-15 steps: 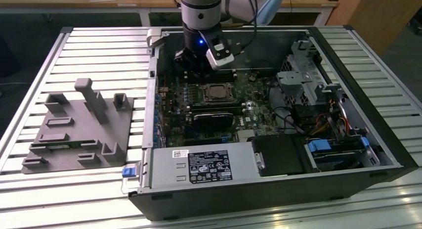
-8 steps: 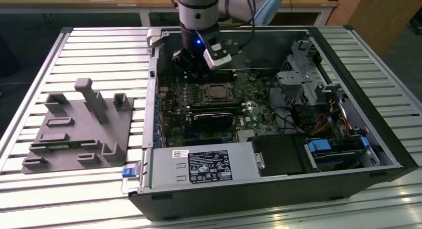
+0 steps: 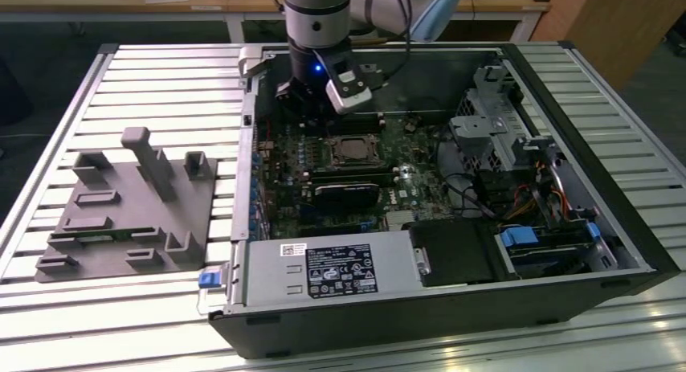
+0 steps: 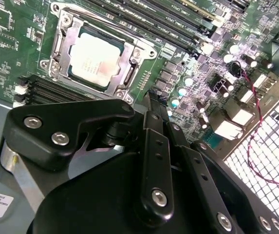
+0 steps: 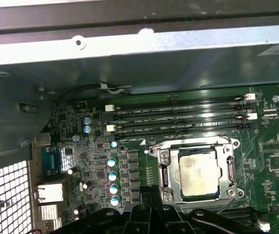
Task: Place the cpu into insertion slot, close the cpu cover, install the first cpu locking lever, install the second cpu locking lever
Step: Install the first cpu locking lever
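Your cpu [image 4: 96, 59] lies flat, dull metal top facing up, just beyond the fingertips and lower than them. It is square, so it has no long axis to speak of. Its edges line up with the insertion slot [image 5: 193, 143] that holds it, and one pair of edges runs parallel to the long black memory slots [image 5: 178, 114] on the slot's far side from the gripper [image 4: 153, 99].

The cpu cover [image 5: 172, 170] is down over the chip: its silvery frame rests along the chip's borders, and the metal top shows through the window.

The slot sits on the green motherboard [image 3: 281, 197], inside the computer case [image 3: 429, 328] that lies open side up on the slatted table [image 3: 161, 91]. In the exterior view you can also see a silvery labelled power-supply box [image 3: 321, 271] in the case, beyond the slot from the gripper and well apart from it. Outside the case, well away from the gripper, a grey fixture plate [image 3: 118, 219] with upright posts lies on the table.

Your gripper's fingers [image 4: 155, 126] are drawn together with nothing between them, and they touch nothing that you can see. They hang above the board near the slot's edge. In the exterior view the arm [image 3: 316, 18] comes straight down into the case, with the gripper just beside the slot.
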You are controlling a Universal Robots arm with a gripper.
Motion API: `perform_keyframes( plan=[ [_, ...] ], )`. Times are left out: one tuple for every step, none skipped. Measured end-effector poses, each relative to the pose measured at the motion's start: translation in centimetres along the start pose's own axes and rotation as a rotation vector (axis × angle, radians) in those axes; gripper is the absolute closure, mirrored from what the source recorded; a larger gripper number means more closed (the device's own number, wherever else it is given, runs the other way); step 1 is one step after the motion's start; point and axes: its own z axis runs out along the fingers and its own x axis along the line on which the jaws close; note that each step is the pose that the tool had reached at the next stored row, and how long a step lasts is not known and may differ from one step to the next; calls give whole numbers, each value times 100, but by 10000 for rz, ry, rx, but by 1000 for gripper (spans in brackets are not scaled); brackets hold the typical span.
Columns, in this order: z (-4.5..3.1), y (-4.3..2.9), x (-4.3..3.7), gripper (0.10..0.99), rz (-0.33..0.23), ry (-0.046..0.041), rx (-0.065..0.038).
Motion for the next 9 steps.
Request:
perform_keyframes(
  plan=[
    [0,0,4,980,0,0,0],
    [0,-1,8,980,0,0,0],
    [0,-1,13,980,0,0,0],
    [-1,-2,17,980,0,0,0],
    [-1,-2,21,980,0,0,0],
    [-1,-3,25,980,0,0,0],
    [-1,-3,28,980,0,0,0],
    [-1,-3,31,980,0,0,-1],
    [-1,-3,33,980,0,0,0]
  ],
)
